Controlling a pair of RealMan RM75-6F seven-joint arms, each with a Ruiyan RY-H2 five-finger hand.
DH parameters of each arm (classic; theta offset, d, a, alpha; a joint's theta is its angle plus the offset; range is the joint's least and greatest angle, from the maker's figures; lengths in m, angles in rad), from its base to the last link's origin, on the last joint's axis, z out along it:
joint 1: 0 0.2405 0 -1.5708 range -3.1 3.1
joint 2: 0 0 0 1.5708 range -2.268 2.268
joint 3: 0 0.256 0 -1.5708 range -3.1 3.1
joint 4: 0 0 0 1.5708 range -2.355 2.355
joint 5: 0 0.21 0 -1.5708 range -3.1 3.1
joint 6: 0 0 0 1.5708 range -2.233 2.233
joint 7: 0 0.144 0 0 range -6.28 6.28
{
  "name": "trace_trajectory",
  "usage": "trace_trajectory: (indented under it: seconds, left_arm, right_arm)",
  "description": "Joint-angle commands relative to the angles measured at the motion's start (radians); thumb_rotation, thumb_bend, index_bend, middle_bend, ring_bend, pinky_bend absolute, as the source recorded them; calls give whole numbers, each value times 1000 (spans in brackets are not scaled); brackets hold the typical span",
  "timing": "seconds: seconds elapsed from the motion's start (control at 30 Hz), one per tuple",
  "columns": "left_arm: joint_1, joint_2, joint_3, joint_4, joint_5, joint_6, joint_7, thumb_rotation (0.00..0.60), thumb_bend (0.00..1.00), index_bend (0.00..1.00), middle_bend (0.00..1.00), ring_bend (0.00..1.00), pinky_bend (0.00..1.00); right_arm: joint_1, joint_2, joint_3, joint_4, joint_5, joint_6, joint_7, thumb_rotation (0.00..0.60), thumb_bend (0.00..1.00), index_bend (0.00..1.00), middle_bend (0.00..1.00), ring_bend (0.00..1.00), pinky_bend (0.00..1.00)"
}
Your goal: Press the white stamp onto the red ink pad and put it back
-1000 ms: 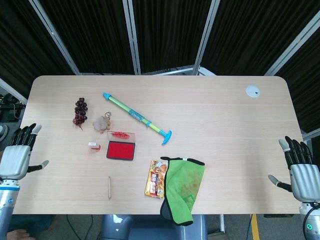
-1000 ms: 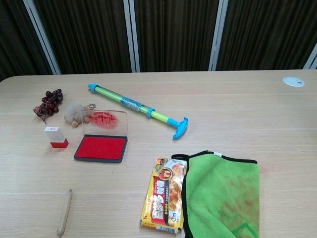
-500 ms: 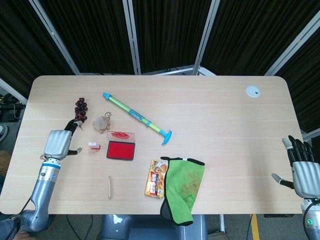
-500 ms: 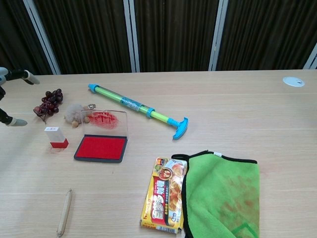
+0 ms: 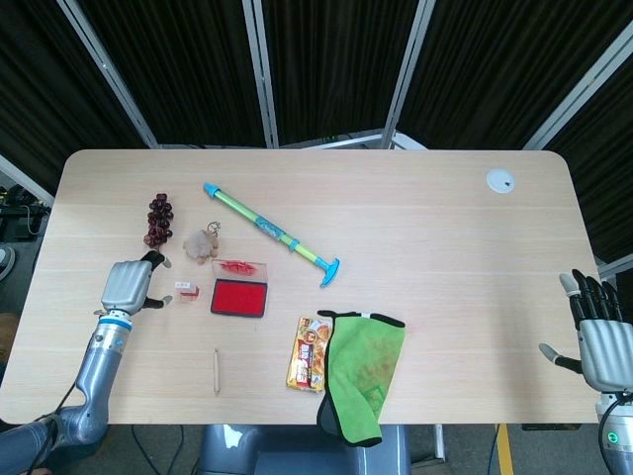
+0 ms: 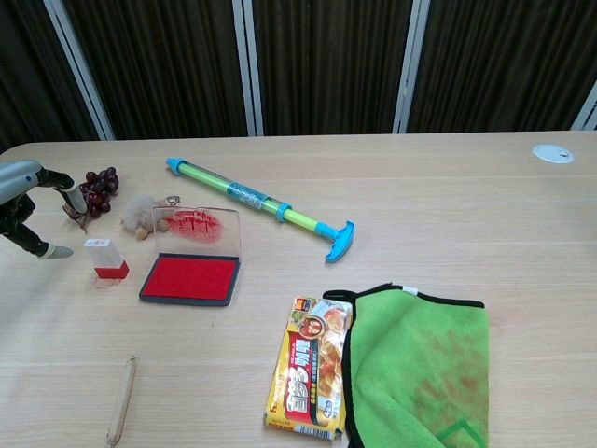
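Reaching for the stamp
My left hand [image 5: 127, 285], fingers apart and empty, nears the white stamp [image 5: 184, 290] at lower left; a clumsy pinch could topple it.

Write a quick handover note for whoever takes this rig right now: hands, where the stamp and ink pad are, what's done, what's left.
Left hand: open, holding nothing, just left of the white stamp, not touching it.
Right hand: open, idle at the table's right edge.
The stamp stands upright on the table, left of the red ink pad, whose clear lid is up.
Done: approach only.
Left: grip the stamp, press it on the pad, set it back.
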Motion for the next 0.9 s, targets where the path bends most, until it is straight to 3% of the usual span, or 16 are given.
trace_trajectory:
  seconds: [0.03, 0.17, 0.9]
  left_arm:
    - [-10, -10, -3, 9, -11, -12, -5, 600, 150, 373, 319, 850, 963]
    - [-23, -23, -8, 15, -31, -20, 5, 600, 202, 373, 355, 850, 963]
    - [-58, -83, 9, 81, -51, -39, 9, 600, 253, 451, 436, 850, 963]
  right_arm:
    - [2, -3, 0, 2, 2, -4, -3, 600, 0, 0, 0, 0, 0]
    - [4, -6, 1, 6, 8, -10, -6, 600, 0, 0, 0, 0, 0]
    - [9, -12, 4, 18, 29, -30, -13, 600, 0, 0, 0, 0, 0]
